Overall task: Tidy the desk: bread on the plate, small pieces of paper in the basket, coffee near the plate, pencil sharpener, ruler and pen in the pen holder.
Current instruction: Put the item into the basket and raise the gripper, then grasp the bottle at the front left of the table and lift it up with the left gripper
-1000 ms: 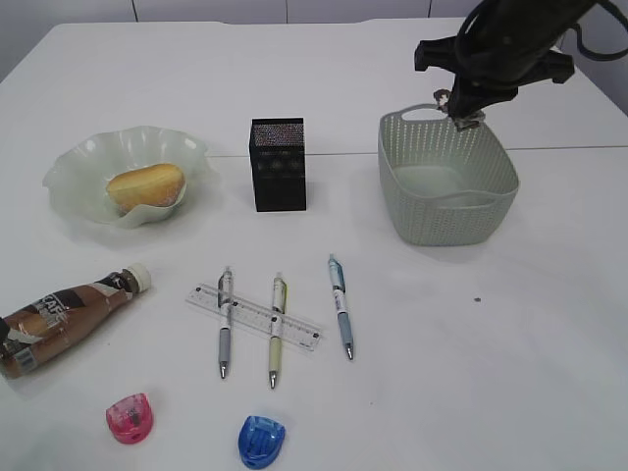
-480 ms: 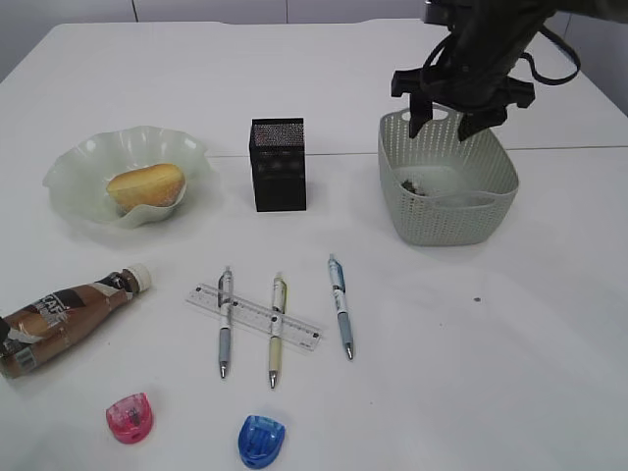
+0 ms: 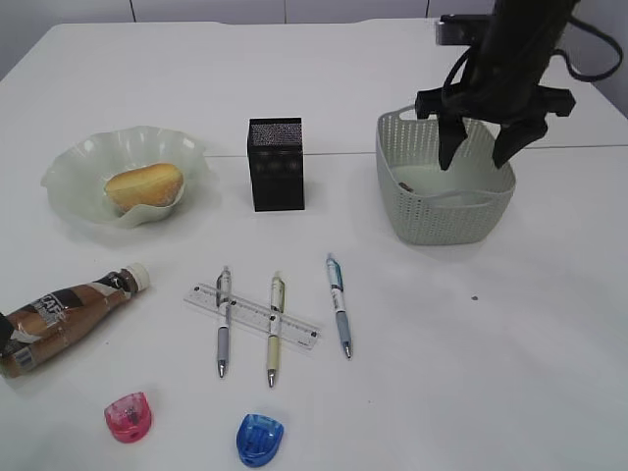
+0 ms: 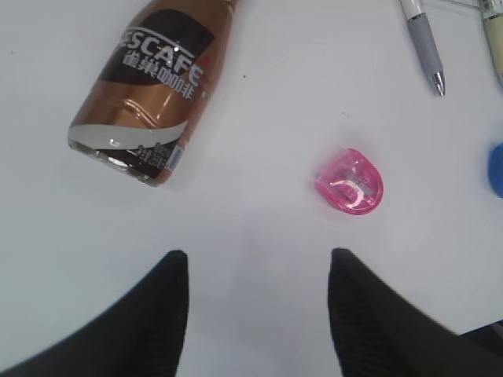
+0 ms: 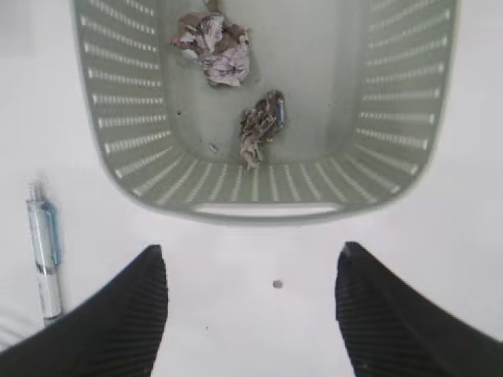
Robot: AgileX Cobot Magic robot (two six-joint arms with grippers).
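My right gripper (image 3: 478,157) hangs open and empty over the grey-green basket (image 3: 442,211). Two crumpled pieces of paper (image 5: 211,47) (image 5: 263,126) lie on the basket's floor. The bread (image 3: 144,186) rests on the ruffled green plate (image 3: 69,177). Between plate and basket stands the black mesh pen holder (image 3: 277,164). At the front left the coffee (image 3: 64,314) lies on its side. My left gripper (image 4: 258,263) is open above bare desk, with the coffee (image 4: 153,86) and a pink pencil sharpener (image 4: 351,182) just ahead. The clear ruler (image 3: 253,316) lies under two of three pens (image 3: 223,334).
A blue sharpener (image 3: 258,439) sits at the front edge beside the pink one (image 3: 129,417). A third pen (image 3: 339,304) lies apart, right of the ruler. A small dark speck (image 3: 474,298) marks the desk in front of the basket.
My right gripper was shut on a paper scrap over the basket's far rim. It opened, the scrap dropped into the basket, and the gripper shifted slightly right.
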